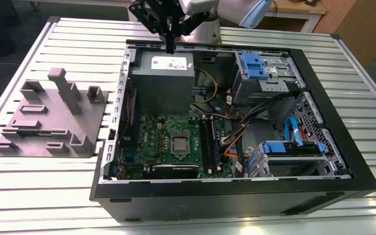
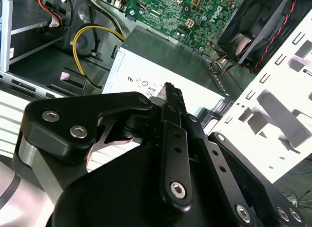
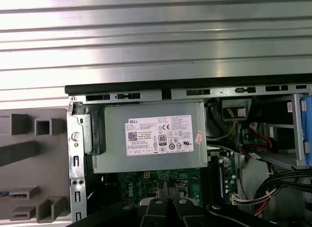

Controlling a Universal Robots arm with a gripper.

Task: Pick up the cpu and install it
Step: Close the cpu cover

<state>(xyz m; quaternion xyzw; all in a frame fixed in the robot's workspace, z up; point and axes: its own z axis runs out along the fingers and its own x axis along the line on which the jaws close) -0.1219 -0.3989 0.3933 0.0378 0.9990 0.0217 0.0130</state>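
Ribbed aluminium table [image 1: 31, 196] carries an open computer case [image 1: 240, 200] with a grey moulded fixture [image 1: 51, 122] beside it. Pincer [image 1: 170, 48] hangs above the case's grey power supply box [image 1: 165, 88], over the end of the box nearest the motherboard, and touches nothing. Its fingers are pressed together with nothing between them. The cpu [image 1: 179, 143] lies flat in the socket on the green motherboard [image 1: 149, 132], just past that same end of the box and well apart from the pincer.
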